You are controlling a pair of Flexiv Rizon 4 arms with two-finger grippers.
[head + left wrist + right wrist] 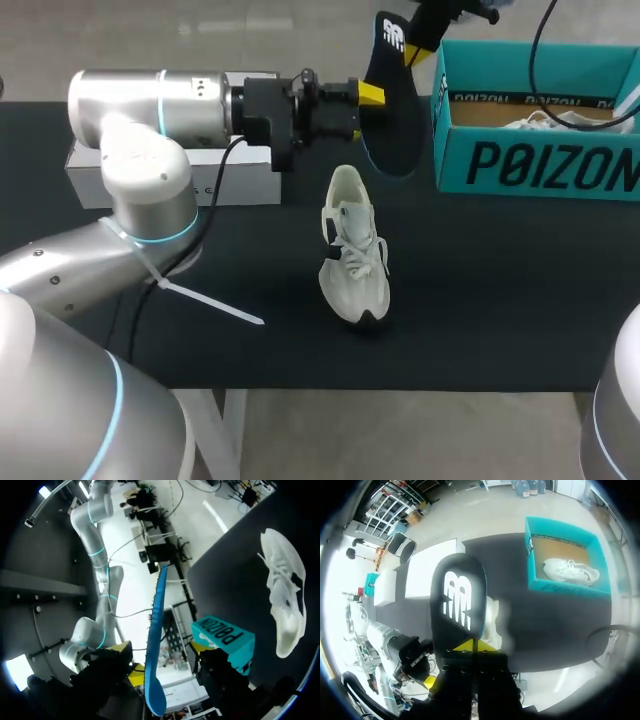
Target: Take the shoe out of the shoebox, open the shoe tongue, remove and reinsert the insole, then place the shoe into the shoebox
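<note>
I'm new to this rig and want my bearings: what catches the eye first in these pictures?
A dark insole hangs in the air over the far side of the table, pinched at one end by the right gripper, with the left gripper open on either side of it. Below it a white shoe sits alone on the black table. The teal shoebox at the far right holds a second white shoe.

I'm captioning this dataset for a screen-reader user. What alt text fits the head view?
A dark insole is held up above the black table, pinched at its top by the right gripper, with the left gripper open around its edge. A white shoe sits on the table below, beside a teal shoebox holding another shoe.
</note>
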